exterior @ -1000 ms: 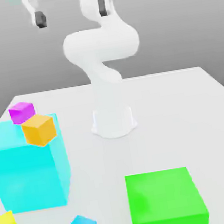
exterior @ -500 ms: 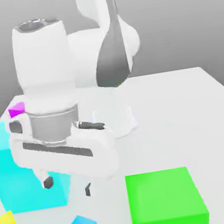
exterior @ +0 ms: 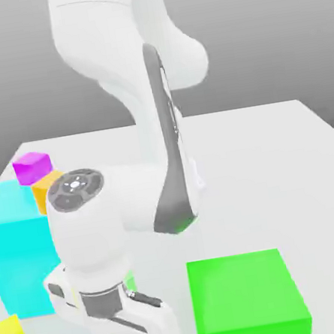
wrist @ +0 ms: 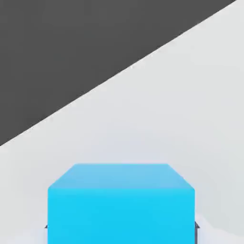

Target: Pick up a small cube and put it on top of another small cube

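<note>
Down on the table point(exterior: 245, 211), the blue cube point(wrist: 121, 214) sits in the gripper point(wrist: 122, 232), jaws clamped on two flat sides. It looks hard and light, maybe a bit slippery — best held by its middle, squeezed evenly.

Robot arm point(exterior: 122, 200): white, rounded link housings; dark grey curved side panel; grey circular cap with small round recesses; grey wrist ring. The hand point(exterior: 117, 314) was white, with dark slot-like inserts.
</note>
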Controlling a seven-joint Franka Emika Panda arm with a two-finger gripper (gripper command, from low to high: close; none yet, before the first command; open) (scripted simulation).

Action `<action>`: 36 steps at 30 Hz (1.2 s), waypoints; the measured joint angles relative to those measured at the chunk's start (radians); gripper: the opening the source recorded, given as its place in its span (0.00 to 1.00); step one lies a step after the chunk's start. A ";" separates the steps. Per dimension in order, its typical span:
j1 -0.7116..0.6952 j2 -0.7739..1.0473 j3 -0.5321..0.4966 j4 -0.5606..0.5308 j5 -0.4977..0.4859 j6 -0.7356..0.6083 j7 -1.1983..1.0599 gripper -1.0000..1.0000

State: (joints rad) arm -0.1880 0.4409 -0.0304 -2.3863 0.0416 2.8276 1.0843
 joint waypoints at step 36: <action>-0.402 -1.116 -0.168 -0.287 -0.180 -0.821 0.659 0.00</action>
State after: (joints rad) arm -0.5898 -0.6755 -0.1988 -2.6731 -0.1386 2.0065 1.7434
